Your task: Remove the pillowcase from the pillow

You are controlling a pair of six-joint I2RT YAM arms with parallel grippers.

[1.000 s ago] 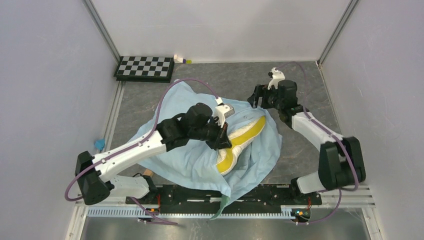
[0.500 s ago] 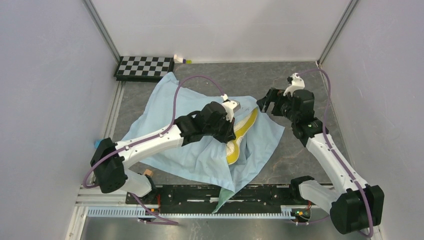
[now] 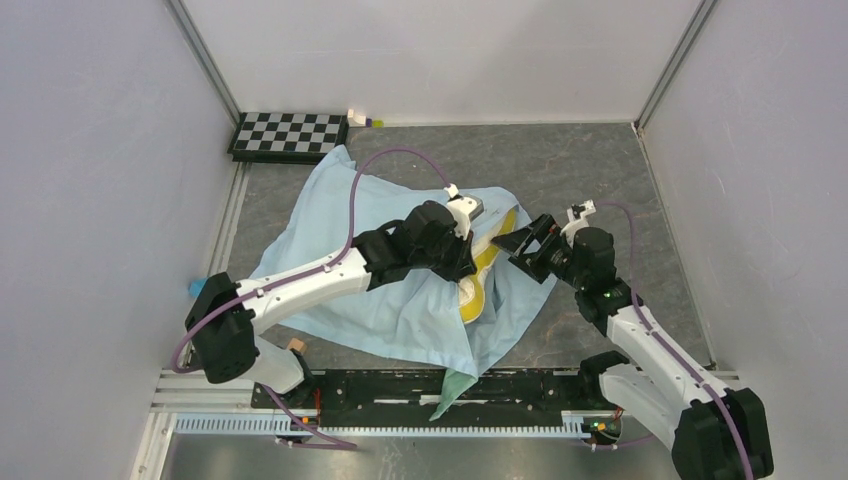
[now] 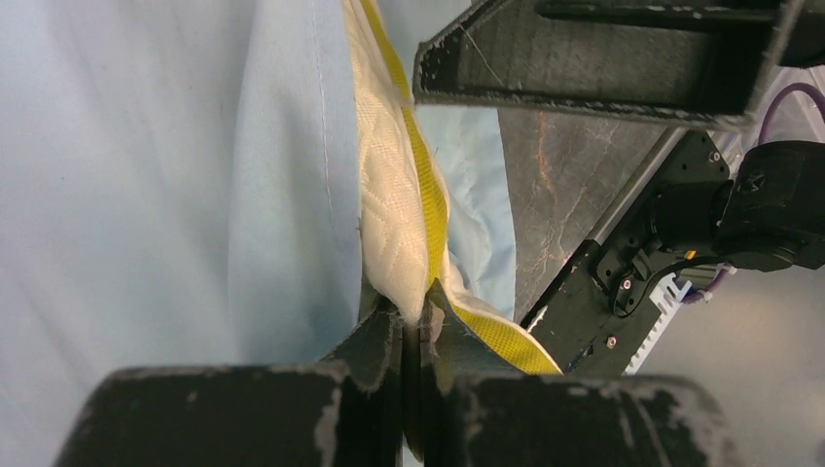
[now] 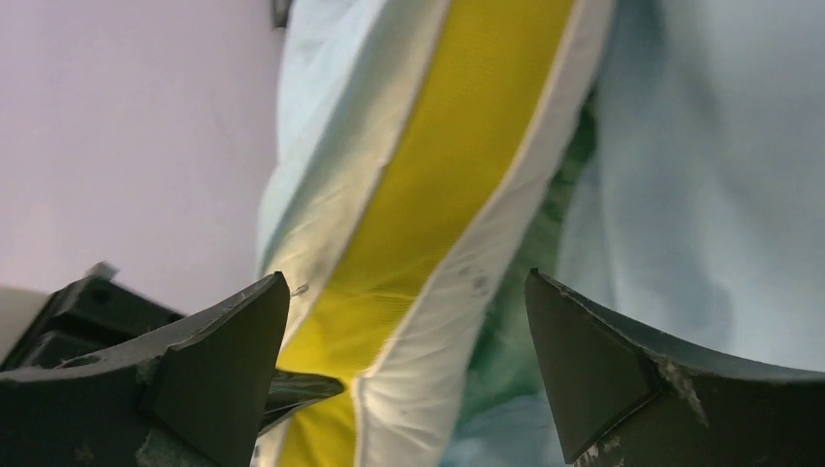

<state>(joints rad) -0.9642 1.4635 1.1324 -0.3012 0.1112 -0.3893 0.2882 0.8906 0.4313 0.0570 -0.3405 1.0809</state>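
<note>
The light-blue pillowcase (image 3: 395, 305) lies wrinkled across the table's middle. The pillow (image 3: 472, 298) sticks out of it on edge, showing cream fabric and a mustard-yellow band. My left gripper (image 3: 466, 272) is shut on the pillow's cream edge; the left wrist view shows the gripper (image 4: 420, 313) pinching the pillow (image 4: 394, 195) beside the pillowcase (image 4: 146, 195). My right gripper (image 3: 516, 243) stands open just right of the pillow. In the right wrist view its wide-apart gripper (image 5: 407, 282) straddles the pillow's yellow band (image 5: 457, 146), with the pillowcase (image 5: 700, 146) to the right.
A checkerboard (image 3: 290, 135) lies at the back left, with a small object (image 3: 362, 118) beside it. The pillowcase's pale green flap (image 3: 452, 385) hangs over the black front rail (image 3: 540, 385). Walls close in on both sides.
My right arm swung from the back of the table down to the pillow's edge and its jaws spread wider. My left gripper carried the pillow edge right and back, then held.
</note>
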